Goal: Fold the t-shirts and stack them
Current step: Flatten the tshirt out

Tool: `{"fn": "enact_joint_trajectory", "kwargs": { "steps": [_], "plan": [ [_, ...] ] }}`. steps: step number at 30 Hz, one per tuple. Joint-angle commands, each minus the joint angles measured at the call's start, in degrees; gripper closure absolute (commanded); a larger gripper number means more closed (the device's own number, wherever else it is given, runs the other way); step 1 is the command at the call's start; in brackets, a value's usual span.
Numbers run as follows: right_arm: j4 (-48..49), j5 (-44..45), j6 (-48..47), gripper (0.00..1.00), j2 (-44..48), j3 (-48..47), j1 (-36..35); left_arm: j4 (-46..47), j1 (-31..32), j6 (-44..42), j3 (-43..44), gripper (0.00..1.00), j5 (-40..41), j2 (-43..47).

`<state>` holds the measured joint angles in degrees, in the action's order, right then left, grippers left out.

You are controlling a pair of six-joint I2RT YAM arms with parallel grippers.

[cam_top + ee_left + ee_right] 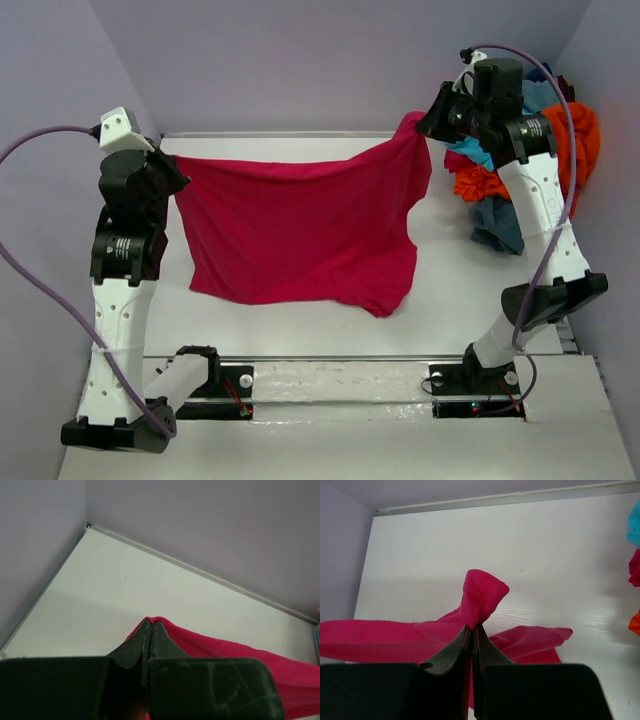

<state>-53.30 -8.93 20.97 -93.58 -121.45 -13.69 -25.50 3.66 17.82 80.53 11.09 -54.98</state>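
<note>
Pinching the red shirt point(300, 235) tight with left gripper point(151, 623) and right gripper point(472, 628). Might slip out of the thin left pinch and drop in a lump.

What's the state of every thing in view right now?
crimson t-shirt: unfolded, held up, stretched between both pincers.
left pincer: shut on the crimson t-shirt's corner.
right pincer: shut on the crimson t-shirt's bunched edge.
other t-shirts: crumpled in an unfolded heap at the far right.

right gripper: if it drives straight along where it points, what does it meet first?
The right gripper is shut on the crimson t-shirt, whose tuft lies dead ahead; beyond that probably the white table, depth unclear.
</note>
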Motion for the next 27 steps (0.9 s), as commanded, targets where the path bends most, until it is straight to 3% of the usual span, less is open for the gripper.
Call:
{"fn": "enact_joint_trajectory", "kwargs": {
  "steps": [1,11,27],
  "plan": [
    [5.6,-0.8,-0.3,0.93,-2.7,-4.4,-0.3,6.1,0.0,-0.4,-2.0,0.94,3.0,-1.4],
    [6.5,-0.7,-0.7,0.93,-13.8,-10.4,-0.3,8.2,0.0,-1.0,-2.6,0.94,4.6,-8.8],
    [6.6,-1.3,0.7,0.93,-29.1,-16.4,-0.3,13.8,0.0,0.2,2.8,0.94,5.9,-29.6]
  ]
}}
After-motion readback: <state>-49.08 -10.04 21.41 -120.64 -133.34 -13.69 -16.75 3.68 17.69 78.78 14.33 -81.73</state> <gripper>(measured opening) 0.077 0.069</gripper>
